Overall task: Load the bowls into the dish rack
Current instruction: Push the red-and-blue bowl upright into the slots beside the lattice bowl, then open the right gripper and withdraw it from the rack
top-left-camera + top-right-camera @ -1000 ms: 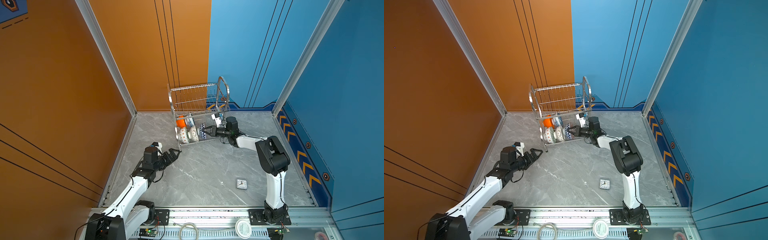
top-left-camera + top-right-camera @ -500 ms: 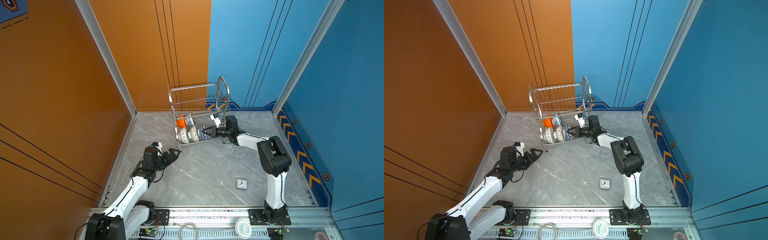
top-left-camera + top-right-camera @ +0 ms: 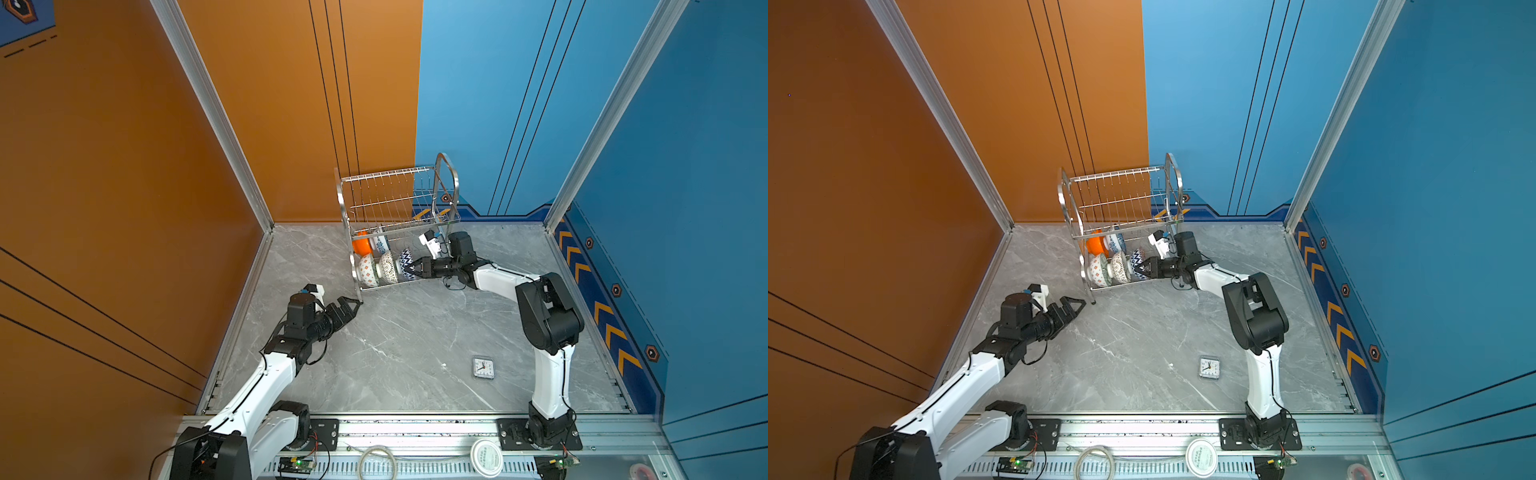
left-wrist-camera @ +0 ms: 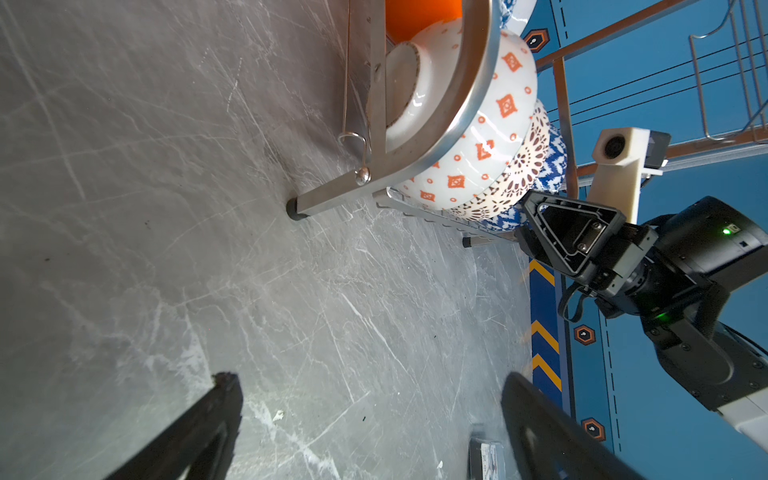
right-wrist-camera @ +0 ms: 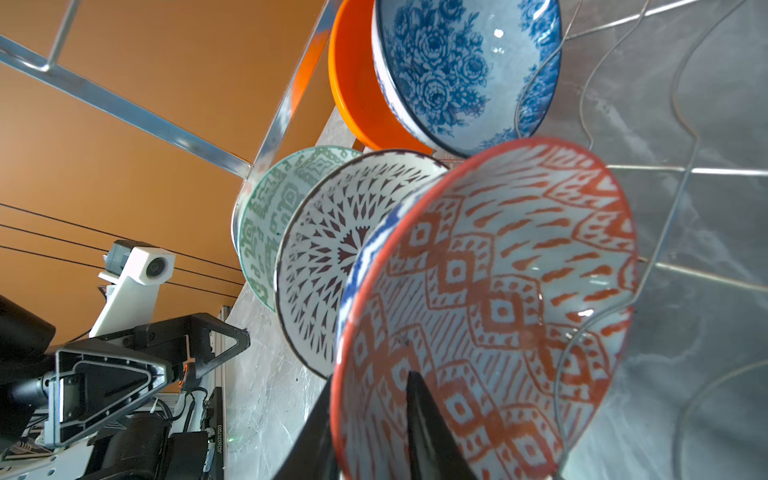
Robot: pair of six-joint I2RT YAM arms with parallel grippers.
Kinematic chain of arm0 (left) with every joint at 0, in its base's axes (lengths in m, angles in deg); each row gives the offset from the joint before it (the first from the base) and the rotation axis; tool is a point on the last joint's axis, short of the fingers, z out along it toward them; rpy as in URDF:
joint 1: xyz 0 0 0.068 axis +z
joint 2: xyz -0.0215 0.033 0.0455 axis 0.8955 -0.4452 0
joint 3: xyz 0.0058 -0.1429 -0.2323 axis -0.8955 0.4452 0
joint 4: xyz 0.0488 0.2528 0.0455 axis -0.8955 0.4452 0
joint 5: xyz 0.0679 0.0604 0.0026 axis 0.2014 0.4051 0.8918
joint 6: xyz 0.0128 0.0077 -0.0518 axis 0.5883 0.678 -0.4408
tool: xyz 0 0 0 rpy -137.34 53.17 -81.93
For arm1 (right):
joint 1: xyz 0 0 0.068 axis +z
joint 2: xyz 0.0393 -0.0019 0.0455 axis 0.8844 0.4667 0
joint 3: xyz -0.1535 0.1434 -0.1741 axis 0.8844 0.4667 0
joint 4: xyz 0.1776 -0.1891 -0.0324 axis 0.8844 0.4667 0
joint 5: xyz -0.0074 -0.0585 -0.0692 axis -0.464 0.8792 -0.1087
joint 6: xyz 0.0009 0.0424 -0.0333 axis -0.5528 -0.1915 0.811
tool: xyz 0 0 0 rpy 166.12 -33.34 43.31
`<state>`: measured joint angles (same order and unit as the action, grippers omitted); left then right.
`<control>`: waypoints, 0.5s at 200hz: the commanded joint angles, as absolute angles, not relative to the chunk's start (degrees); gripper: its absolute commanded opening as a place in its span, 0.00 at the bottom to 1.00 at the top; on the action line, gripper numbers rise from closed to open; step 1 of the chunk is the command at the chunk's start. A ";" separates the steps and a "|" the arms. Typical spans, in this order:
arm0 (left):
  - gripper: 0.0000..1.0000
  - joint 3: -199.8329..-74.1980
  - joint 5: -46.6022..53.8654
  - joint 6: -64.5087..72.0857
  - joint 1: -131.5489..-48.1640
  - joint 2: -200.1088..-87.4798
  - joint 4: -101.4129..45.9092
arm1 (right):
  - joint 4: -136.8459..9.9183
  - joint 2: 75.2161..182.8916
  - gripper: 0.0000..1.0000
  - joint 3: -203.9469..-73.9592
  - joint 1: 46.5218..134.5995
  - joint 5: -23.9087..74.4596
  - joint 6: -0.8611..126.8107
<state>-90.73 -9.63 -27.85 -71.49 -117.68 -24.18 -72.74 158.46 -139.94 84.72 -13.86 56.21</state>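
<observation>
light: bright, even | shadows: faint | glare+blur: red-patterned bowl [image 5: 490, 299], right wrist view

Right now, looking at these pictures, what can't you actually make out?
1. Right wrist view: whether the right gripper grips the red-patterned bowl; the rim there is blurred.
2. Both top views: the clock is too small to read; the left wrist view's edge cuts it off.
3. Right wrist view: the orange bowl, mostly hidden behind the blue floral bowl.
</observation>
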 commanded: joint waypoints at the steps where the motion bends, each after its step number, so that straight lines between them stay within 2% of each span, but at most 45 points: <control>1: 0.98 -91.41 -10.29 -27.59 -71.81 -116.81 -24.85 | -69.77 156.51 0.31 -140.07 85.12 -12.24 57.47; 51: 0.98 -91.97 -10.10 -26.89 -71.76 -115.75 -23.23 | -70.62 152.98 0.42 -137.78 84.97 -11.27 57.60; 100: 0.98 -92.24 -9.88 -26.89 -71.65 -113.57 -21.62 | -71.88 148.72 0.66 -134.03 84.94 -9.67 57.74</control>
